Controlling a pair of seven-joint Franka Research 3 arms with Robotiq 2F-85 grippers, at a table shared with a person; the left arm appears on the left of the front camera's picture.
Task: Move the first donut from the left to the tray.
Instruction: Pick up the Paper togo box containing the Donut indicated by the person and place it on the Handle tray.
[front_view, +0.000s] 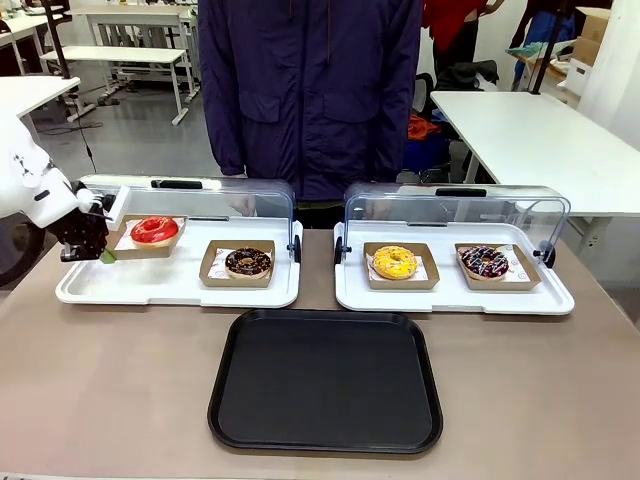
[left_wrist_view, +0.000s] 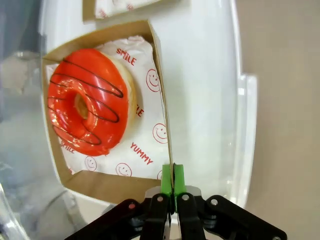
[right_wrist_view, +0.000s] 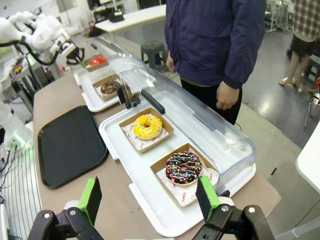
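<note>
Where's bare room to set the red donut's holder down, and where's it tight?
Free: the whole black tray, and the table on both sides of it. Tight: the left white tray, where the red donut's holder, pinched by the left gripper, shares the space with the chocolate donut's holder, with the raised clear lid behind.

Four ring donuts on the desk (front_view: 120, 400): one red-glazed donut (front_view: 154, 230), one chocolate-glazed donut (front_view: 248, 262), one yellow-glazed donut (front_view: 394, 262), one sprinkled chocolate donut (front_view: 484, 262); each in its own brown cardboard holder (front_view: 148, 251), four in all; two white trays (front_view: 170, 290), each with one clear domed lid (front_view: 460, 205) and two donuts; one black tray (front_view: 325, 380); two robot pincers, left pincer (front_view: 105, 254) and right pincer (right_wrist_view: 149, 197); one person (front_view: 310, 90) at the desk, others in the background.
</note>
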